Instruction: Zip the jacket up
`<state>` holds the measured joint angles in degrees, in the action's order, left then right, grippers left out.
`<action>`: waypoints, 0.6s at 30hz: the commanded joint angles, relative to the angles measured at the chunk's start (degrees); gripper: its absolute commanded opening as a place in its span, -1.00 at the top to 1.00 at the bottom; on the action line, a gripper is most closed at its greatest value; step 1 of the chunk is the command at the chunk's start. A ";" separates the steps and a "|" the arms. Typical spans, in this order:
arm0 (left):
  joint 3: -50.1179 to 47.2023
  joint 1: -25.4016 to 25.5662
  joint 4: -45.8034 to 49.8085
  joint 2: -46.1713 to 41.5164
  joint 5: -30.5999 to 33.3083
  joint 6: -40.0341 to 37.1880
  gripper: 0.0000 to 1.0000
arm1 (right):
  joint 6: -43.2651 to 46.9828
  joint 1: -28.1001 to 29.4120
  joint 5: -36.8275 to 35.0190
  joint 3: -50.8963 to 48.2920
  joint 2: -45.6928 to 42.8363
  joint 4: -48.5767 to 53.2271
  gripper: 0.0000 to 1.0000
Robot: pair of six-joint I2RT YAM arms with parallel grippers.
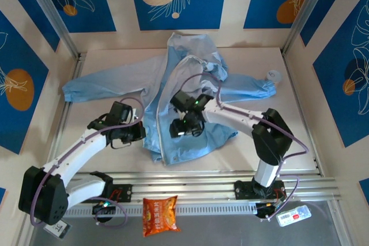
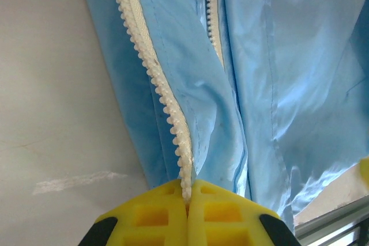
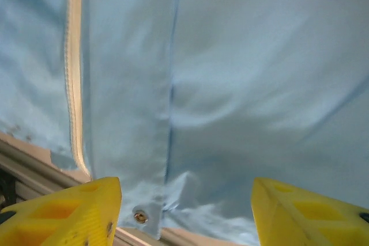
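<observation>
1. Fingers [image 2: 155, 214] of the left gripper [image 2: 187, 197], yellow, are pressed together with no gap; the lower end of a whitish zipper strip [image 2: 158, 79] is pinched between them.
2. Fingers [image 3: 75, 211] of the right gripper [image 3: 187, 200] stand wide apart, nothing between them; light-blue cloth lies under the gap; whether the tips touch it cannot be told.
3. Jacket [image 1: 190, 73]: light blue, spread flat on the pale table [image 1: 115, 64]; hood at the far side, one sleeve out to the left and one to the right, hem toward the arm bases; front unzipped.
4. Left wrist view: the pinched strip runs up and to the left from the fingers along one front edge of the jacket [image 2: 288, 84]; a second toothed strip [image 2: 213, 10] lies to its right, apart from it; bare table [image 2: 52, 113] at the left.
5. Right wrist view: the jacket [image 3: 259, 73] is blurred; a zipper strip [image 3: 74, 73] runs down the left side; a small metal snap [image 3: 139, 217] sits at the hem beside the left finger.
6. Top view: left gripper [image 1: 140, 132] at the jacket's left front edge near the hem; right gripper [image 1: 185, 128] over the right front panel; an orange snack packet [image 1: 159, 214] lies by the rail [image 1: 202, 178], well apart from the jacket.
</observation>
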<state>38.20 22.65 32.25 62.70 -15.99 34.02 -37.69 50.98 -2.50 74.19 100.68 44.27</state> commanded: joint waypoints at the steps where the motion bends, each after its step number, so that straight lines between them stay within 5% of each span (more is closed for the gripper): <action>1: 1.05 0.68 1.48 -0.12 -0.82 -1.41 1.00 | -7.40 2.09 3.38 -0.31 2.43 -4.36 -0.23; 12: -2.48 1.25 -4.09 1.27 -0.86 0.66 1.00 | -8.23 7.70 -1.29 4.66 13.39 0.21 -0.20; 18: -2.22 3.59 -1.65 -1.72 2.13 1.57 1.00 | -7.65 8.08 -4.38 2.58 8.22 -0.65 0.90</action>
<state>35.88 24.47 29.58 63.40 -15.53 34.63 -45.17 58.54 -4.38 77.71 112.71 41.71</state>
